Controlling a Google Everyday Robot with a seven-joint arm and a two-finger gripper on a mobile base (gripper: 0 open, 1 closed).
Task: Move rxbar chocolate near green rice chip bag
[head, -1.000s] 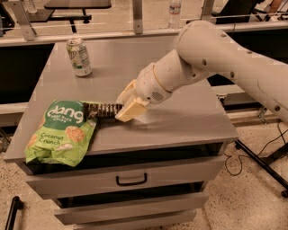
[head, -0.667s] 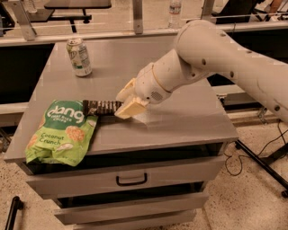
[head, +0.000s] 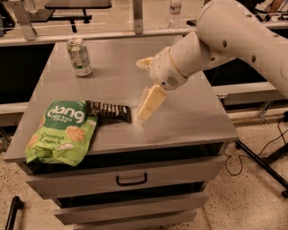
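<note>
The rxbar chocolate [head: 109, 111], a dark flat bar with pale lettering, lies on the grey cabinet top [head: 189, 112]. Its left end touches the right edge of the green rice chip bag [head: 60, 130], which lies flat at the front left. My gripper [head: 141, 90] is open and empty, just right of the bar's right end. One pale finger [head: 150, 102] points down toward the top, close to the bar, and the other [head: 145, 63] sticks out further back. The white arm reaches in from the upper right.
A green-and-white drink can [head: 79, 57] stands upright at the back left of the top. The cabinet has drawers below, one with a dark handle [head: 131, 180]. A water bottle [head: 175, 12] stands beyond the far edge. Black stand legs [head: 263, 164] lie on the floor at the right.
The gripper has let go of the rxbar chocolate, opened and drawn back to the right. The bar now lies free on the top against the bag.
</note>
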